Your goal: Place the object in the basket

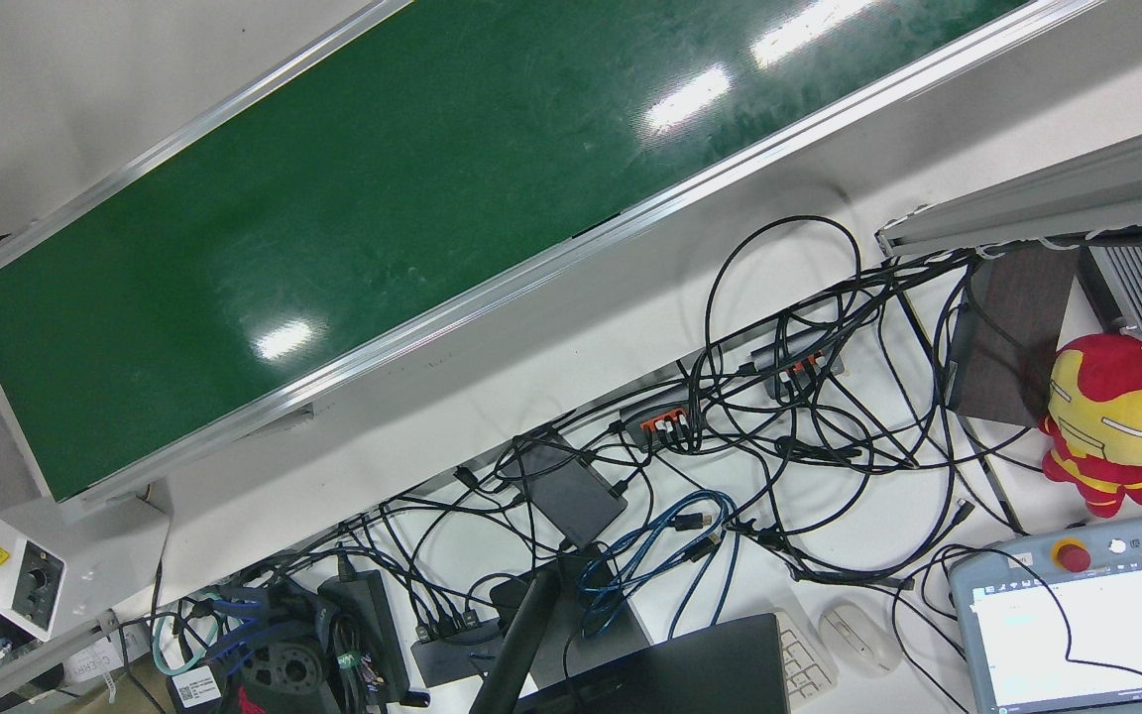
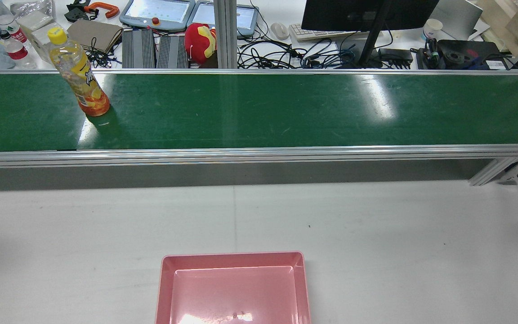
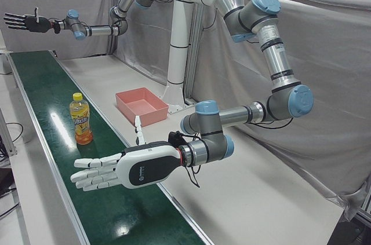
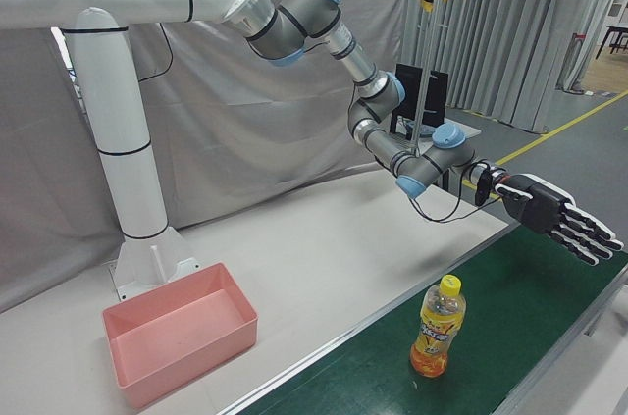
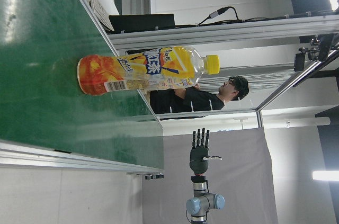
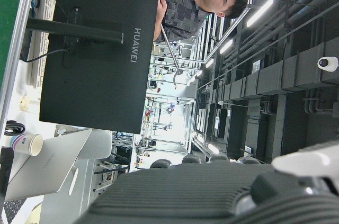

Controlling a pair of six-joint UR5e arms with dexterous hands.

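A yellow-capped bottle of orange drink [image 2: 79, 74] stands upright on the green conveyor belt [image 2: 286, 108], toward its left end in the rear view. It also shows in the left-front view [image 3: 81, 119], the right-front view [image 4: 437, 329] and, close up, the left hand view [image 5: 143, 70]. My left hand [image 3: 116, 169] is open and empty, hovering over the belt a short way from the bottle; it also shows in the right-front view [image 4: 559, 217]. My right hand [image 3: 23, 22] is open and empty, held out high over the far end of the belt. The pink basket [image 2: 232, 257] sits empty on the white table.
Beyond the belt lies a cluttered desk with cables [image 1: 779, 397], a monitor [image 2: 367, 13], teach pendants [image 2: 158, 11], a red plush toy [image 2: 200, 38] and water bottles [image 2: 5, 22]. The arms' white pedestal [image 4: 123, 170] stands behind the basket. A person [image 5: 212, 89] stands beyond the belt.
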